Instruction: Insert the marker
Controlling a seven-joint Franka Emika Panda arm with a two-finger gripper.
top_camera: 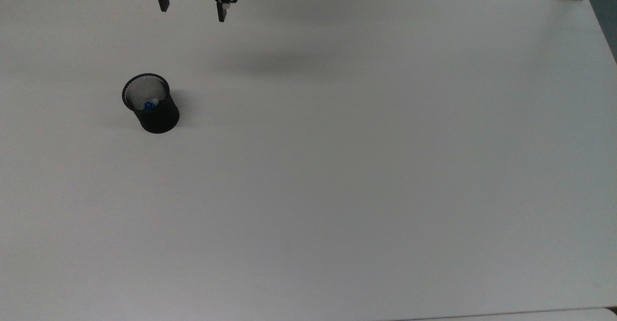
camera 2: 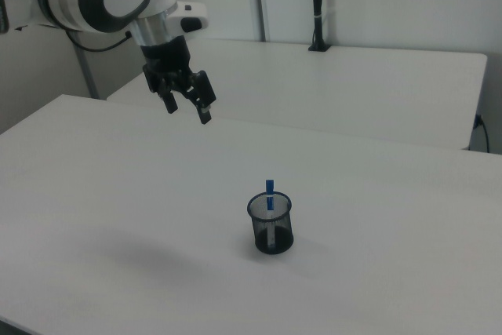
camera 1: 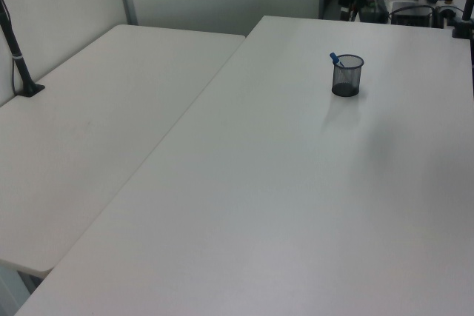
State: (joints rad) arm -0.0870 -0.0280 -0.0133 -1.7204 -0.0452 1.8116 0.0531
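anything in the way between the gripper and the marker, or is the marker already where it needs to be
Nothing visible stands between them. The marker already stands inside the black mesh cup, its blue end poking above the rim. The gripper hangs open and empty, well above the white table.

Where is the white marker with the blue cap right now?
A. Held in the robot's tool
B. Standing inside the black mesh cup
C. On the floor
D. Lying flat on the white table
B: the white marker with the blue cap stands inside the black mesh cup, its blue end poking above the rim, while the robot's tool hangs open and empty above the white table.
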